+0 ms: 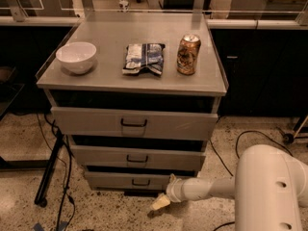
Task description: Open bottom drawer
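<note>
The gripper point(161, 202) hangs low over the speckled floor point(106, 215), just in front of the right part of the bottom drawer point(108, 180) and slightly below it. Its pale tip points down and left. It stands fully open, but I cannot tell whether it touches the drawer front; it holds nothing that shows. The white arm point(207, 188) reaches to it from the rounded white body point(269, 191) at the near right.

The grey cabinet has 3 drawers, each with a dark gap above its front; what lies inside them is hidden. On the cabinet top point(144, 84) a white bowl point(76, 57) stands at the left, a crumpled snack bag point(143, 58) lies in the middle and a copper-coloured can point(188, 55) stands upright at the right, all apart from one another.

The bottom drawer is the lowest and narrowest grey front, with a small black bar handle point(141, 182) at its middle, sitting under the middle drawer point(96, 157) and the top drawer point(86, 122).
</note>
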You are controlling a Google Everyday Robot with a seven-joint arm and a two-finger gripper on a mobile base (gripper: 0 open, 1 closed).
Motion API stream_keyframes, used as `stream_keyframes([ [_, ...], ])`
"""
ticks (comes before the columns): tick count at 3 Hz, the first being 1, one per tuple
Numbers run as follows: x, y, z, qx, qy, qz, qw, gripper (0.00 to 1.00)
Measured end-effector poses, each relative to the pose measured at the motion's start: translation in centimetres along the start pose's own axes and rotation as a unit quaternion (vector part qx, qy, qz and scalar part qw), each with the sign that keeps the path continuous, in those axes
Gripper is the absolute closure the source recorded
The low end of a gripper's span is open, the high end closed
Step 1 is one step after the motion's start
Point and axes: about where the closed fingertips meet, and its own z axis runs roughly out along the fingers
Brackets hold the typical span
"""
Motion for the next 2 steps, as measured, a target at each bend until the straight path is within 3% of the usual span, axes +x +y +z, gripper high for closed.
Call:
stream_keyframes([
  [2,-0.9,-1.8,2.2,0.012,-0.007,-0.004,0.9999,0.00],
])
